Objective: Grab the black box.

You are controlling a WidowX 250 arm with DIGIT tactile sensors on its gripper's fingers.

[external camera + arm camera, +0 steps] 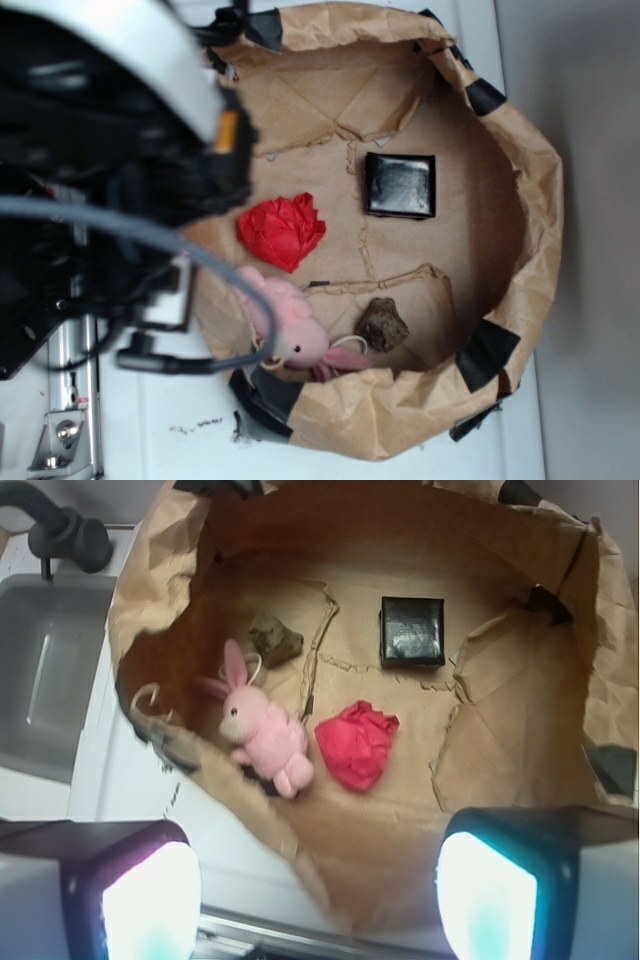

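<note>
Exterior view first: the biggest thing I see is the brown paper nest (520,180), a torn bag folded out into a walled bowl and pinned with black tape patches (487,352) at the rim, presumably so the walls stay up and nothing rolls off the white table (160,430). My arm fills the upper left of that view, well short of the contents. From the wrist view, the gripper (315,890) is spread wide, its two pale fingertips (150,905) at the bottom corners with nothing between them, hanging above the near edge of the paper. I read that as a staging pose, jaws apart so they can straddle a flat object from above.

Inside the bowl, the pink bunny (290,322) lies against the near wall, the red paper wad (282,230) just beside it. The black box (400,185) sits flat on the paper floor, apart from the others and beyond the wad, which leaves room around its sides. Smallest is a brown lump (382,324), near the bunny.
</note>
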